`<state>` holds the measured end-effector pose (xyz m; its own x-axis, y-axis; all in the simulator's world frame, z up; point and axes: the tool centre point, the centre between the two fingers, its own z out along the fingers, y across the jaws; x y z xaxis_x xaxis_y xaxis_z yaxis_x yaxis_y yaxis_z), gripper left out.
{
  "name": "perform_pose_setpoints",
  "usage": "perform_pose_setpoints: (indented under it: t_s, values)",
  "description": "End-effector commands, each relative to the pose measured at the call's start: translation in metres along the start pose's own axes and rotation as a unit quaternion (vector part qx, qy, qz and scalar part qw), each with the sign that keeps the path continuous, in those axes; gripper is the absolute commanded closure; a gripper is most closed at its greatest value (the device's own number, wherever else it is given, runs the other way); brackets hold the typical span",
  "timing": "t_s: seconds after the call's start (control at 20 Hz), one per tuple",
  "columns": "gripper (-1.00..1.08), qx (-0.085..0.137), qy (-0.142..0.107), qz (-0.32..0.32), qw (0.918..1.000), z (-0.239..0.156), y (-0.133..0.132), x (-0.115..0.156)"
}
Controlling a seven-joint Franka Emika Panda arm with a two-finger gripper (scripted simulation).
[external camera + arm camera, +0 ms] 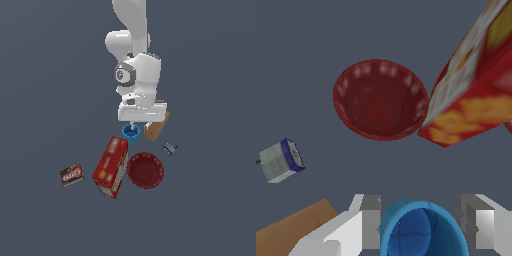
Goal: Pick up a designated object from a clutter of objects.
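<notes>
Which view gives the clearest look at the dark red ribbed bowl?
The wrist view: the dark red ribbed bowl fills the centre, showing its ribbed inner wall and nearly the whole rim, one side clipped by the long red carton. The exterior view shows the bowl whole but small.

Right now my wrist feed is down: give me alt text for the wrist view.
The blue cup sits between the open jaws, one finger on each side of its rim. Beyond it lie the dark red bowl, a red carton, a small blue-and-white item and a tan box corner.
</notes>
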<state>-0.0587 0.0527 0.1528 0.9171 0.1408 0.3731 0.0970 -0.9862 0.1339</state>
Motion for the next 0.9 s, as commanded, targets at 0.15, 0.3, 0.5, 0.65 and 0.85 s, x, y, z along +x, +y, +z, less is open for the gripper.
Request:
perform_pose_setpoints:
  t_s: [0.15,0.3,0.5,0.65,0.85]
  values:
    - [-0.2,0.0,-0.001,0.0,1.0,-0.001,0.0,-0.008]
    - [-0.2,0.001,-0.007,-0.003,1.0,0.004,-0.002,-0.013]
    - [-0.2,0.002,-0.019,-0.008,0.9998,0.015,-0.006,-0.026]
    - [-0.2,0.003,-0.033,-0.014,0.9994,0.028,-0.01,-0.039]
    - [-0.2,0.004,-0.05,-0.022,0.9985,0.043,-0.015,-0.057]
